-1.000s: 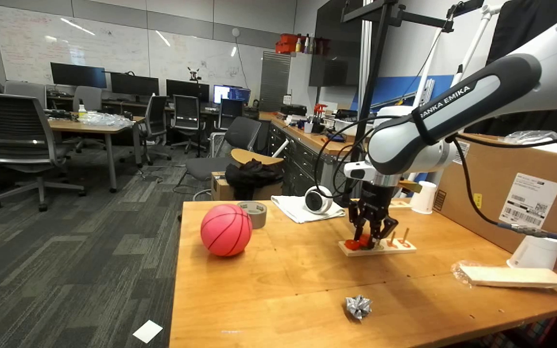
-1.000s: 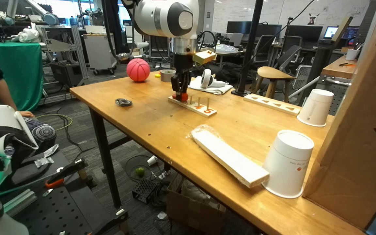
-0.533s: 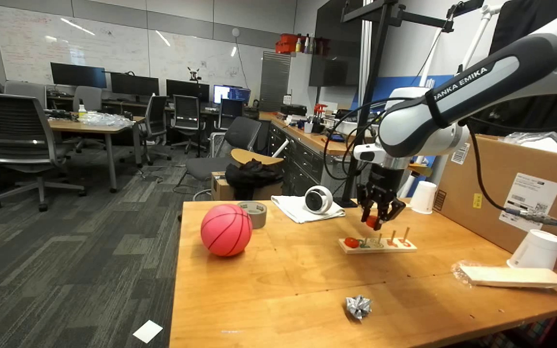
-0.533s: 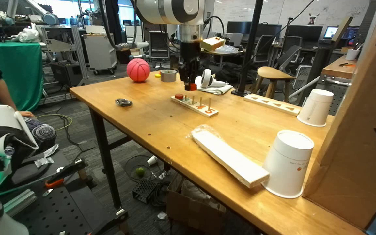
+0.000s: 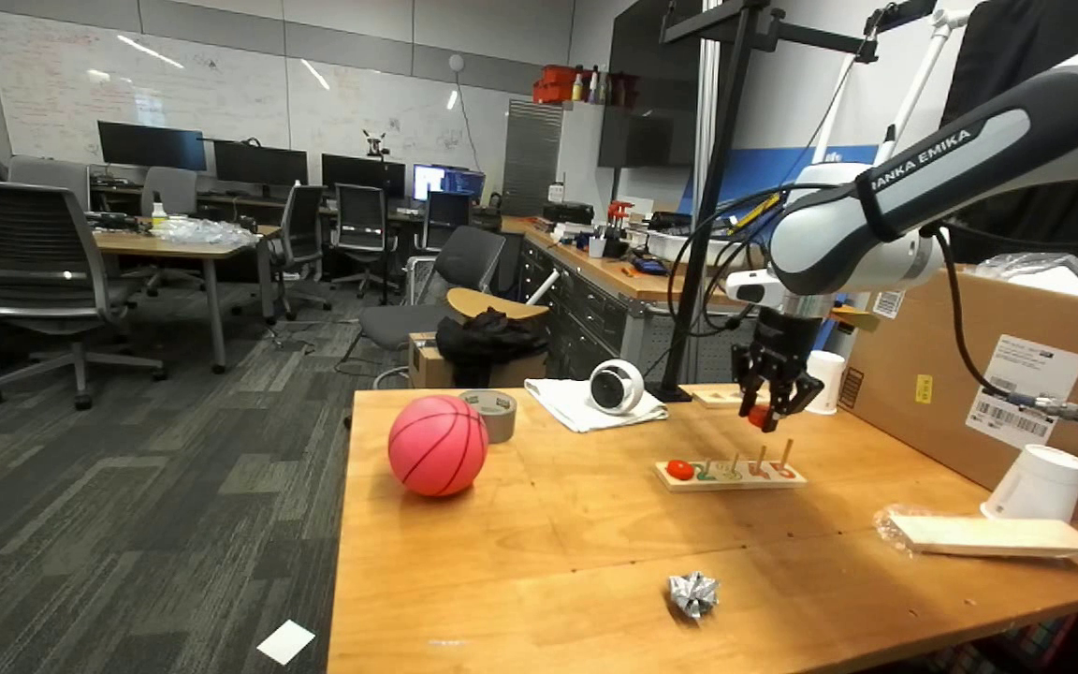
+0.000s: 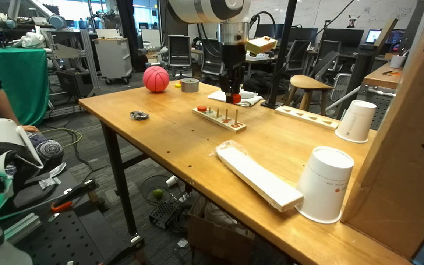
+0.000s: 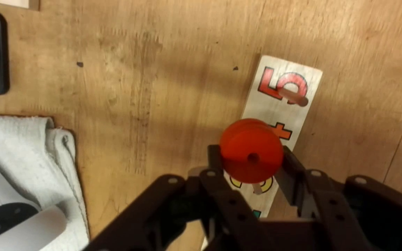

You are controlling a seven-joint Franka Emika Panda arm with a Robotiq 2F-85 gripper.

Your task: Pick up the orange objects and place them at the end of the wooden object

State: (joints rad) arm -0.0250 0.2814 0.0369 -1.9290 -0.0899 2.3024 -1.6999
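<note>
The wooden board (image 5: 703, 484) lies flat on the table, with upright pegs and printed numbers, seen in both exterior views. The wrist view shows its number 5 end (image 7: 291, 113) and tallest peg. My gripper (image 5: 760, 418) is shut on an orange disc (image 7: 251, 151), which has a centre hole. The disc also shows at the fingertips in an exterior view (image 6: 237, 98). It is held above the table, apart from the board and pegs. In the wrist view it covers part of the board around numbers 3 and 4. Another orange disc (image 6: 201, 108) sits on the board's opposite end.
A pinkish-red ball (image 5: 438, 445) and tape roll (image 5: 494, 417) stand at the table's end. A headset (image 5: 616, 386) lies on a white cloth (image 5: 558, 402). White cups (image 6: 326, 184), a wrapped board (image 6: 260, 178), crumpled foil (image 5: 693, 594) and a cardboard box (image 5: 941, 346) are around.
My gripper was down at the board around an orange disc. It has lifted that disc off and carried it toward the number 5 end, rightward in both exterior views. The board stayed.
</note>
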